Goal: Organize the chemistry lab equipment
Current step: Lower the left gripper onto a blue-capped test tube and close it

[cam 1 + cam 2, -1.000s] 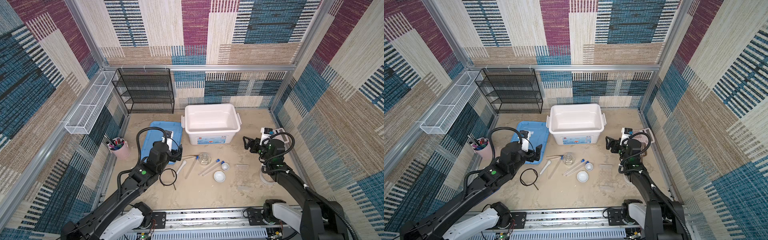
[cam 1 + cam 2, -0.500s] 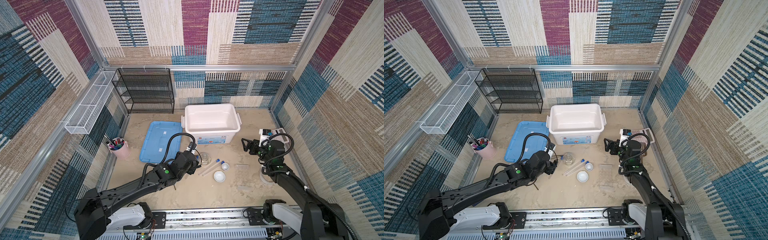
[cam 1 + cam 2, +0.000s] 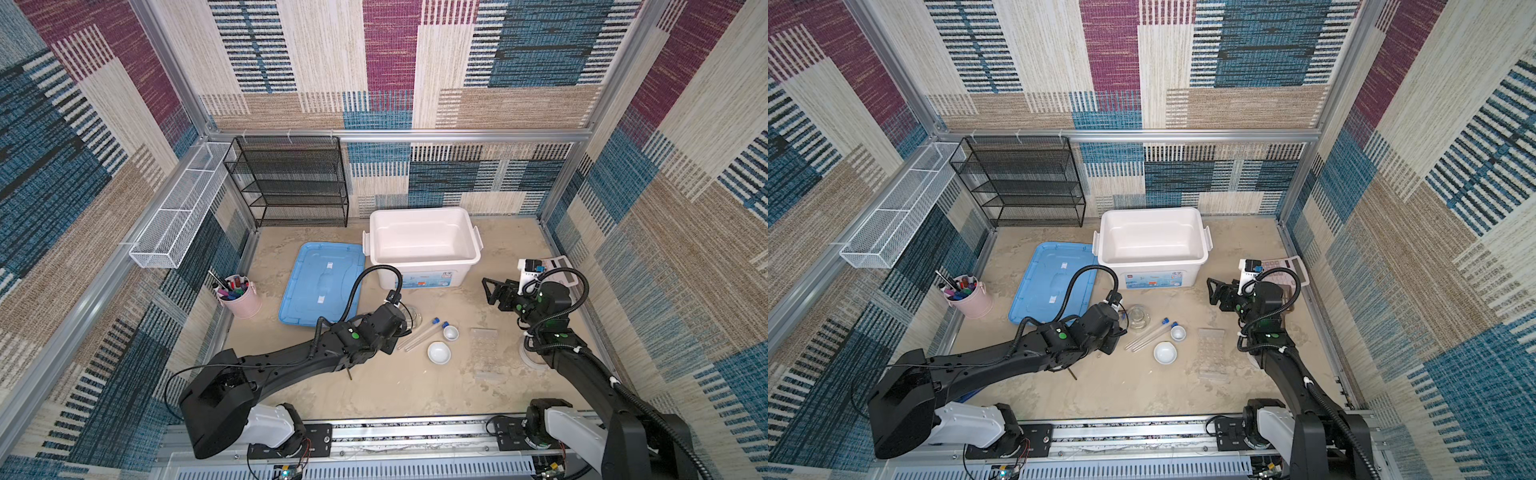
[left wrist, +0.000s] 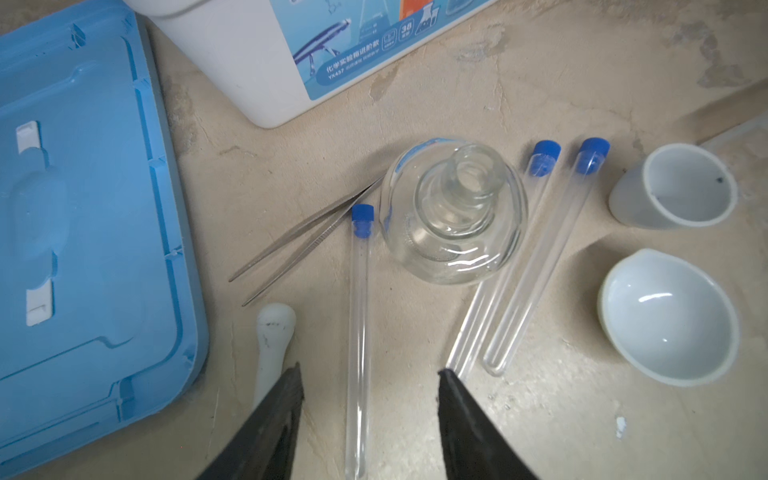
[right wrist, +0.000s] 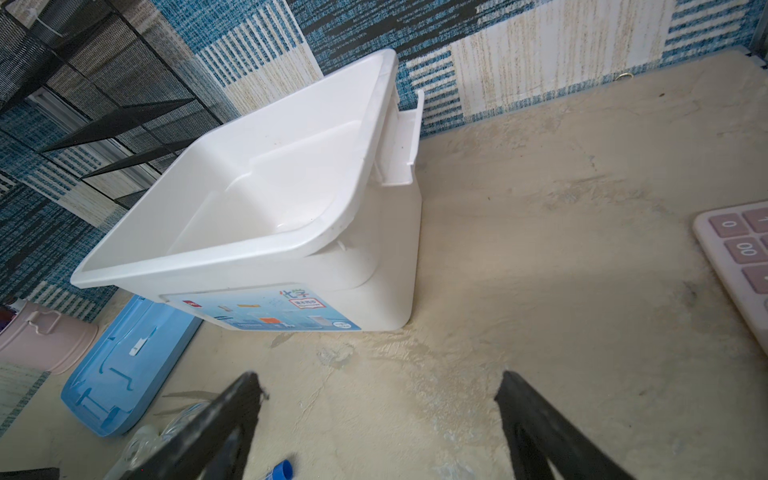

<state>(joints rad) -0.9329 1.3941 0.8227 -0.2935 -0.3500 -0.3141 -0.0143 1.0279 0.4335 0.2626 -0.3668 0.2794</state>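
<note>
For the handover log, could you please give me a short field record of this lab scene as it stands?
left gripper: jaws apart, straddling a lone test tube lying on the table, no contact visible
right gripper: jaws open, empty, above the table
white bin: empty, lid off
blue lid: flat on the table beside the bin
loose on table: glass flask, tweezers, pestle, paired test tubes, cup-shaped dish, shallow dish, clear rack
</note>
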